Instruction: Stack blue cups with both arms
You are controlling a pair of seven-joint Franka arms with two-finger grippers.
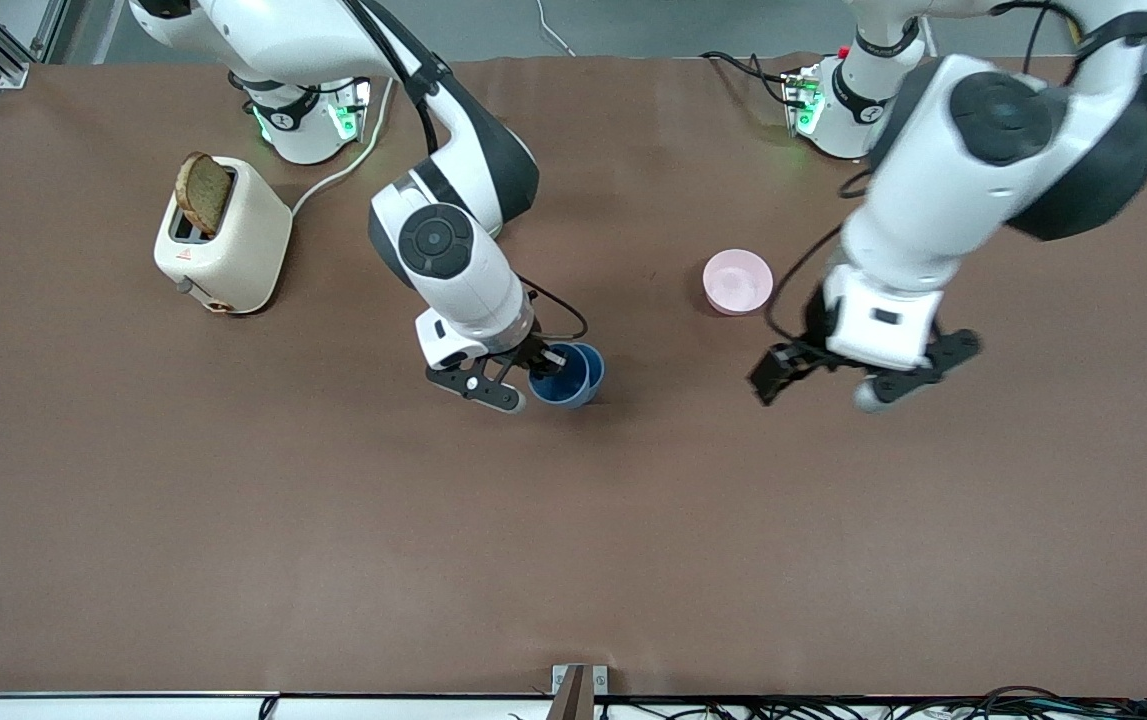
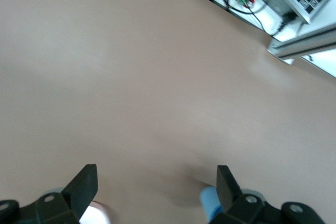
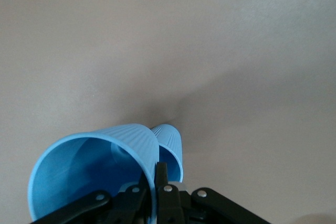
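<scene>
Two blue cups are near the table's middle. My right gripper [image 1: 545,362] is shut on the rim of one blue cup [image 1: 555,386], one finger inside it and one outside, and holds it tilted. In the right wrist view the right gripper [image 3: 157,176] clamps this cup [image 3: 94,169]. The second blue cup [image 1: 591,362] stands on the table, lower than the held cup, and also shows in the right wrist view [image 3: 170,142]. My left gripper [image 1: 838,378] is open and empty over bare table near the pink bowl. In the left wrist view the left gripper [image 2: 156,184] has its jaws wide apart, with a blue cup [image 2: 209,204] low past one finger.
A pink bowl [image 1: 738,281] sits on the brown table [image 1: 573,540], farther from the front camera than the left gripper. A cream toaster [image 1: 223,240] with a slice of bread in it stands toward the right arm's end. Cables run along the table's near edge.
</scene>
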